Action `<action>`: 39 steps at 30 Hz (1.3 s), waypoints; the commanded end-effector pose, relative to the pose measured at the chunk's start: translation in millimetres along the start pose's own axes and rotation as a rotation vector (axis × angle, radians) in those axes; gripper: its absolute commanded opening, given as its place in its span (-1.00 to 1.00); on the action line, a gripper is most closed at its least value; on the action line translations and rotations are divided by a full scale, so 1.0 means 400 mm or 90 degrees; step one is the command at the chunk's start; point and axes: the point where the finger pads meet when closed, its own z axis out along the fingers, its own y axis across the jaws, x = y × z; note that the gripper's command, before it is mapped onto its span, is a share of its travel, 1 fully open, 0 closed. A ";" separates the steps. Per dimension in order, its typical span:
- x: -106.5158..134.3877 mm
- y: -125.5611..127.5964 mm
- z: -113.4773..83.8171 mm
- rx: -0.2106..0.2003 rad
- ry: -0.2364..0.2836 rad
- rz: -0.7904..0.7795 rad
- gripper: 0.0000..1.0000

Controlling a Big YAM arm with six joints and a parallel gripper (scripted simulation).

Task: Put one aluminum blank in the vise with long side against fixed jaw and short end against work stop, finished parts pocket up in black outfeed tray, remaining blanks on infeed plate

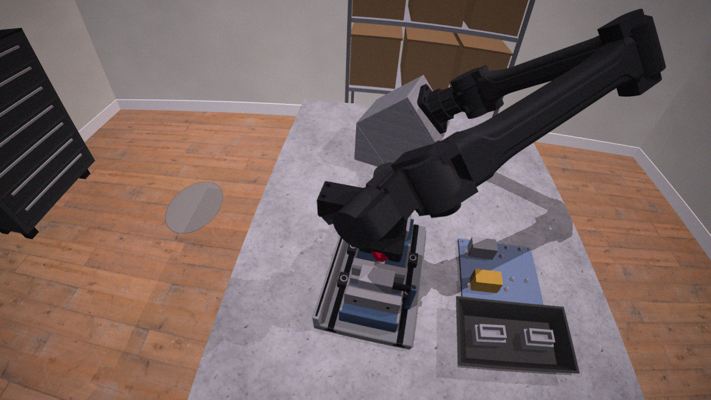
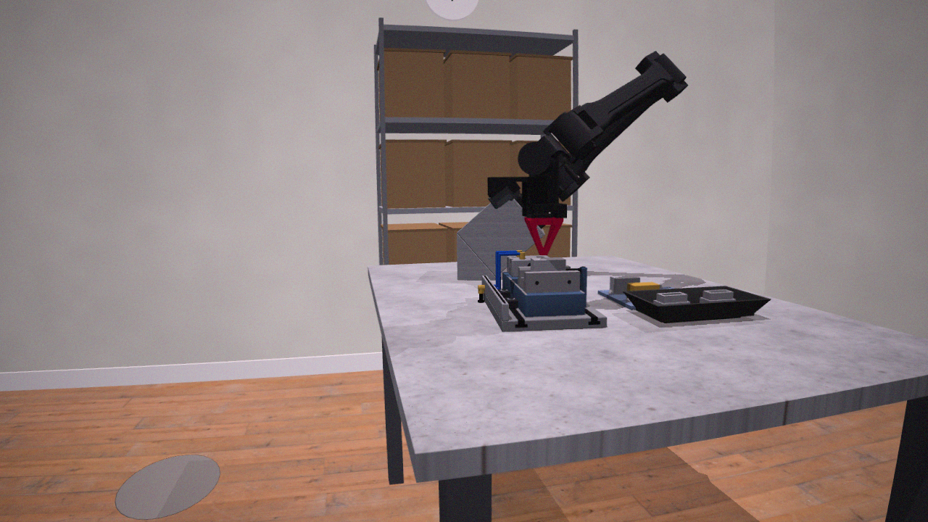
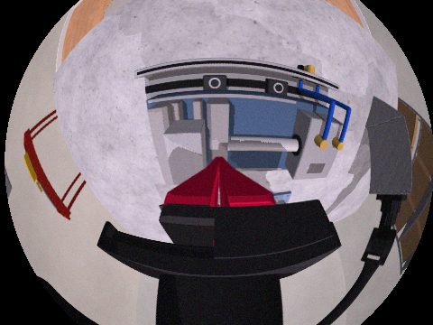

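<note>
A wood floor (image 1: 124, 278) (image 2: 259, 415) and pale walls surround a mottled gray table (image 1: 278, 308) (image 2: 616, 363); a shelf unit (image 1: 349, 59) (image 2: 381, 130) of brown boxes stands at the far side. The vise (image 1: 369, 318) (image 2: 551, 304) (image 3: 262, 115) is near the table's left side, its blue hoses (image 2: 497, 269) (image 3: 329, 119) at the far end. A gray block (image 1: 380, 278) (image 3: 185, 137) sits between its jaws, by the fixed jaw (image 1: 372, 300) (image 2: 551, 281) (image 3: 158, 135) at the near end; whether they touch, I cannot tell.

The gripper (image 1: 379, 255) (image 2: 544, 253) (image 3: 219, 162) points down over the vise, its red fingers closed together with nothing between them.

To the right, the blue infeed plate (image 1: 521, 268) (image 2: 612, 297) bears a gray blank (image 1: 483, 247) (image 2: 624, 283) at its far left and a yellow brass blank (image 1: 486, 280) (image 2: 643, 286) nearer. Nearer again, the black outfeed tray (image 1: 516, 368) (image 2: 700, 314) holds two finished parts, one left (image 1: 489, 339) (image 2: 671, 298) and one right (image 1: 539, 342) (image 2: 718, 296), both pocket up.
</note>
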 end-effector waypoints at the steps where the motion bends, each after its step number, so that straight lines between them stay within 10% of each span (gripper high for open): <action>1: 0.019 0.019 0.010 -0.002 -0.001 -0.018 -1.00; 39: 0.027 0.045 0.001 -0.006 -0.002 -0.023 -1.00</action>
